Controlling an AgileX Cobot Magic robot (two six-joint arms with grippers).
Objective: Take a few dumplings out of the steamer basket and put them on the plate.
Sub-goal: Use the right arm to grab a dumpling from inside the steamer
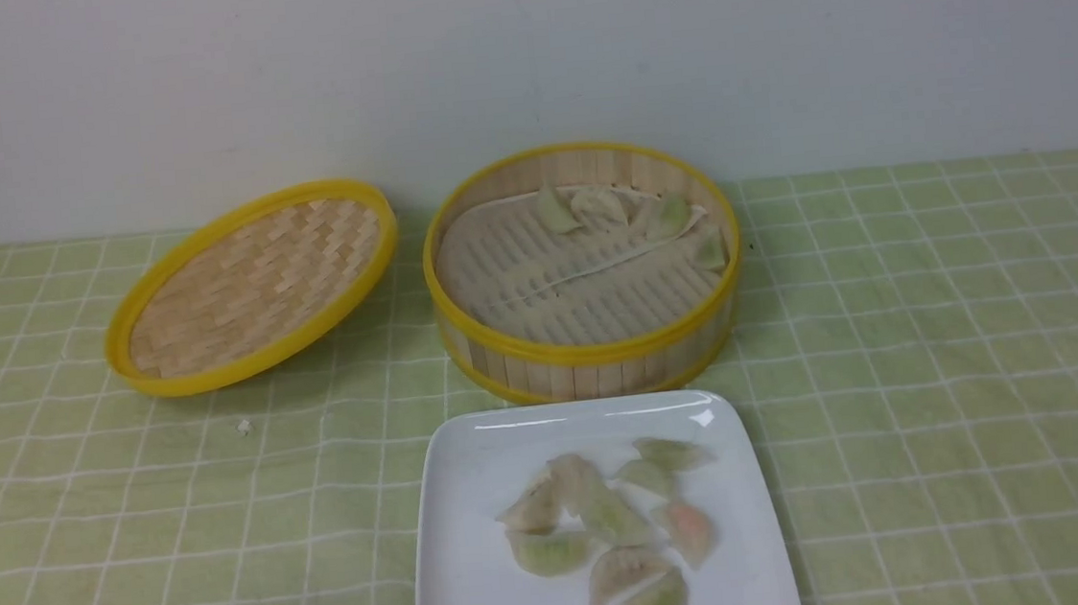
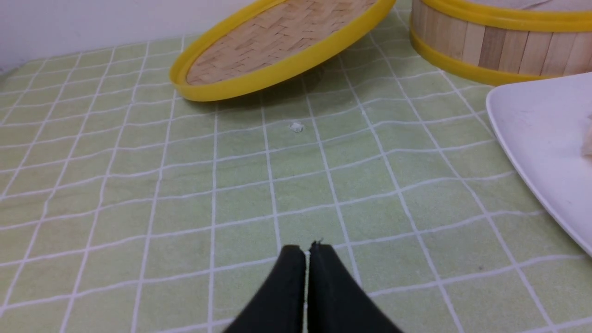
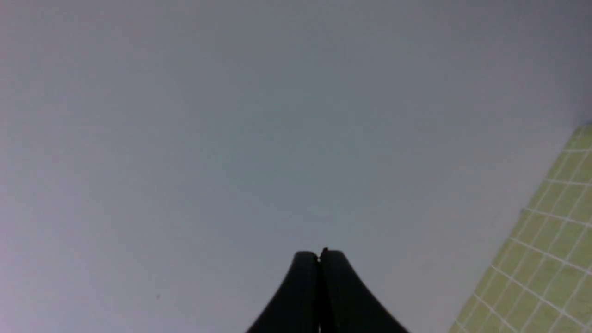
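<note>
The steamer basket (image 1: 591, 346) stands at the table's middle with several dumplings (image 1: 599, 206) at the far side of its ridged liner. The white square plate (image 1: 469, 577) lies in front of it and holds several dumplings (image 1: 614, 518). My left gripper (image 2: 306, 252) is shut and empty, low over the cloth to the left of the plate (image 2: 545, 152) and well short of the basket (image 2: 485, 46). My right gripper (image 3: 319, 254) is shut and empty, pointing at the bare wall. Neither arm shows in the front view.
The shallow woven lid (image 1: 249, 287) leans tilted left of the basket, also in the left wrist view (image 2: 277, 46). A small white crumb (image 1: 244, 427) lies on the green checked cloth (image 1: 938, 358) in front of the lid. A pale wall closes the back.
</note>
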